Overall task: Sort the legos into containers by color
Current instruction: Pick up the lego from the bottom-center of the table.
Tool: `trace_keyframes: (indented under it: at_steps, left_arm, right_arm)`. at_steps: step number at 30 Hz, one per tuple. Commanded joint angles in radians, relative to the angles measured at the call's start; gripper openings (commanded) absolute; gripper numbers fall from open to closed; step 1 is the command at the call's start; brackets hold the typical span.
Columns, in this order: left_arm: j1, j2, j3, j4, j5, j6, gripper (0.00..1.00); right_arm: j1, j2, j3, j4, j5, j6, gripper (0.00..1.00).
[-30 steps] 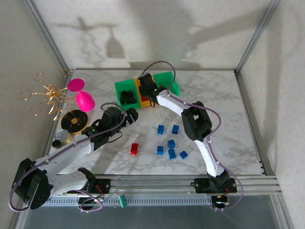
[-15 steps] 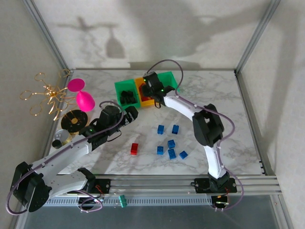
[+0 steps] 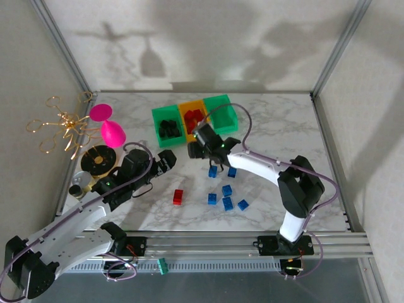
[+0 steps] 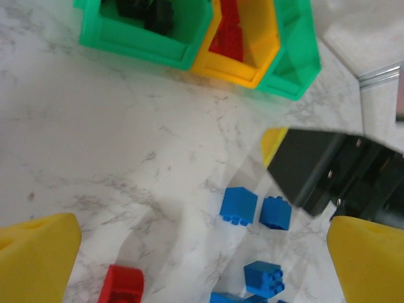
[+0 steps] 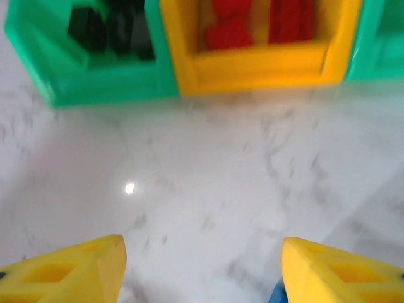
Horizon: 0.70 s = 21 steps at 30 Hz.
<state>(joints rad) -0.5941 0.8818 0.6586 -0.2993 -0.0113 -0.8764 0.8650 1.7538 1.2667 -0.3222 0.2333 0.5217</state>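
Right tool (image 5: 202, 265) released: blunt yellow plastic pads (image 5: 69, 268) spread apart, nothing between them, low over bare bench (image 3: 278, 126), pointed at the bins. Left tool (image 4: 202, 259) likewise released, its yellow pads at the widest, nothing gripped, above the loose bricks.

Bench of glossy white marble pattern with grey veins, framed by pale metal rails.

Bricks small, hard, shiny plastic, boxy with round studs on top. Six blue bricks (image 3: 226, 190) scattered on the bench near the middle, two side by side just next to the right tool, four in a loose cluster nearer the arm bases. One red brick (image 3: 178, 197) alone to their left, apart from them.

Three rectangular open-topped plastic bins joined in a row at the back of the bench, thin-walled with slanted fronts. Left green bin (image 5: 107, 82) holding a heap of black bricks (image 3: 168, 129). Orange-yellow bin (image 5: 252, 66) in the middle holding red bricks (image 5: 233, 28). Right green bin (image 4: 293, 69) touching it on the other side, contents not made out.

Off to the left edge: smooth pink goblet toy (image 3: 113, 132), gold wire ornament (image 3: 63, 126), round black-and-gold disc (image 3: 98, 158).
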Motion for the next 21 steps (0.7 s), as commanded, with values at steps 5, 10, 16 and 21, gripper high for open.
trace_keyframes:
  at_steps: [5,10,16,21]
  left_arm:
    - [-0.007,-0.043,-0.038,-0.082,0.008,-0.025,1.0]
    - [-0.007,-0.08,-0.069,-0.094,-0.001,-0.036,1.0]
    - [-0.007,-0.11,-0.084,-0.119,-0.021,-0.044,1.0]
    - [-0.007,-0.146,-0.099,-0.14,-0.042,-0.055,1.0]
  right_arm:
    - [0.117,-0.038,-0.089,-0.078,0.012,0.2,0.7]
    - [0.174,-0.03,-0.135,-0.063,-0.01,0.279,0.72]
    - [0.227,0.006,-0.125,-0.083,-0.005,0.333,0.77]
    - [0.247,0.029,-0.122,-0.068,-0.025,0.353,0.8]
